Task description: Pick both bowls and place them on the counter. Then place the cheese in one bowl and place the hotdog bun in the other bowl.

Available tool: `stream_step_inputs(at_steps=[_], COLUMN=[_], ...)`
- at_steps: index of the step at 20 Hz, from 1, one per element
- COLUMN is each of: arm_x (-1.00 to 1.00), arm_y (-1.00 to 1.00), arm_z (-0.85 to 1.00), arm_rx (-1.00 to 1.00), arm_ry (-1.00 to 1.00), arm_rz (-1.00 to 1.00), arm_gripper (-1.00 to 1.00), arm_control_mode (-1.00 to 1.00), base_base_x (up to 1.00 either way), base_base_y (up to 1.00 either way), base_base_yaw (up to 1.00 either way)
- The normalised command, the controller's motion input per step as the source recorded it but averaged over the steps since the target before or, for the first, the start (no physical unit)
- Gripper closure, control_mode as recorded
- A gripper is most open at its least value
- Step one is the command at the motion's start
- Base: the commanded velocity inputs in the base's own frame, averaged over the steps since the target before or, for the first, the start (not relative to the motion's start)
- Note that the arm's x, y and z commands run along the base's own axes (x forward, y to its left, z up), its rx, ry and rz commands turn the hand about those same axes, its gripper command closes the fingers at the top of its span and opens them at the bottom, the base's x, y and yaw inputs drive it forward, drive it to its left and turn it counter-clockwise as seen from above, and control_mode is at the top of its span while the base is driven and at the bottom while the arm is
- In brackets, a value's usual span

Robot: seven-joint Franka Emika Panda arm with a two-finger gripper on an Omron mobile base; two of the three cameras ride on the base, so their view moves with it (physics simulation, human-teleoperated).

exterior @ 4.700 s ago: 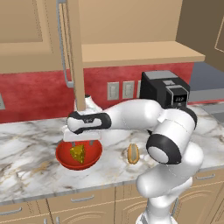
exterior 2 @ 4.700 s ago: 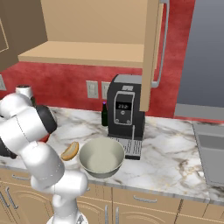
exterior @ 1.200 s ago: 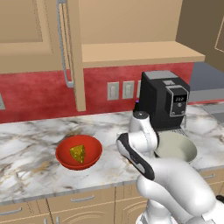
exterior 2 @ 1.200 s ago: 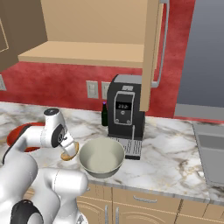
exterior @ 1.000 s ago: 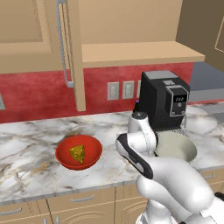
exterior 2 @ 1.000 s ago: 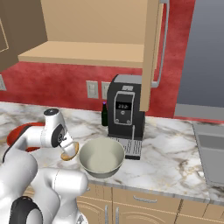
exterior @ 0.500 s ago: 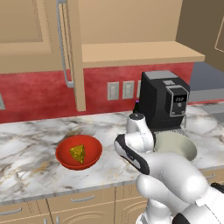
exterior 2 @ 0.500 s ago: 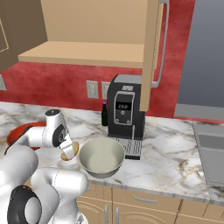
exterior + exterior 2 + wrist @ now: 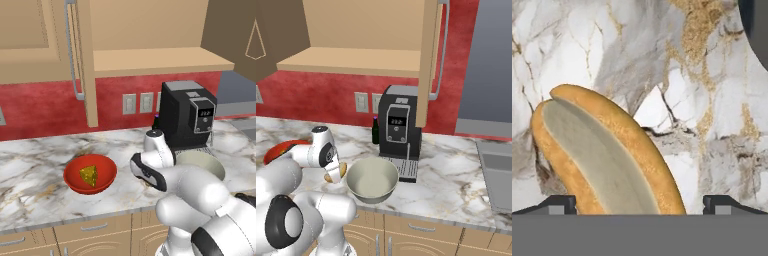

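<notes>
You've got the gripper [image 9: 639,202] low over the bun [image 9: 604,155] on the worktop [image 9: 35,165], jaws wide, one tip each side, nothing held. Vs 4.7 s ago the arm's swung off the red bowl [image 9: 90,174], cheese [image 9: 89,175] in it, towards the grey-green bowl [image 9: 372,180] near the front edge. The bun lies between the bowls.

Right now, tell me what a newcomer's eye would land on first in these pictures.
The glossy red bowl on the marble counter, with the yellow cheese in it, stands out first. Next comes the hotdog bun lying on the marble between the tips of the open claw. Right of it sits the grey-green bowl, before a black coffee machine.
</notes>
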Motion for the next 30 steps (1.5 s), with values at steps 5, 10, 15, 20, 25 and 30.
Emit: stream_step_inputs(at_steps=[5, 10, 15, 20, 25, 30], arm_x=[0.01, 0.00, 0.00, -0.05, -0.18, -0.28], arm_y=[0.00, 0.00, 0.00, -0.03, -0.11, -0.11], arm_z=[-0.28, -0.32, -0.35, -0.19, 0.01, 0.21], arm_rx=[0.00, 0.00, 0.00, 0.00, 0.00, 0.00], arm_ry=[0.00, 0.00, 0.04, 0.01, -0.01, -0.05], arm_rz=[-0.07, -0.07, -0.06, -0.05, -0.03, -0.03], arm_gripper=[-1.00, -1.00, 1.00, 1.00, 1.00, 1.00], arm_control_mode=[-1.00, -1.00, -1.00, -1.00, -1.00, -1.00], base_base_x=[0.00, 0.00, 0.00, 0.00, 0.00, 0.00], base_base_y=[0.00, 0.00, 0.00, 0.00, 0.00, 0.00], base_base_yaw=[0.00, 0.00, 0.00, 0.00, 0.00, 0.00])
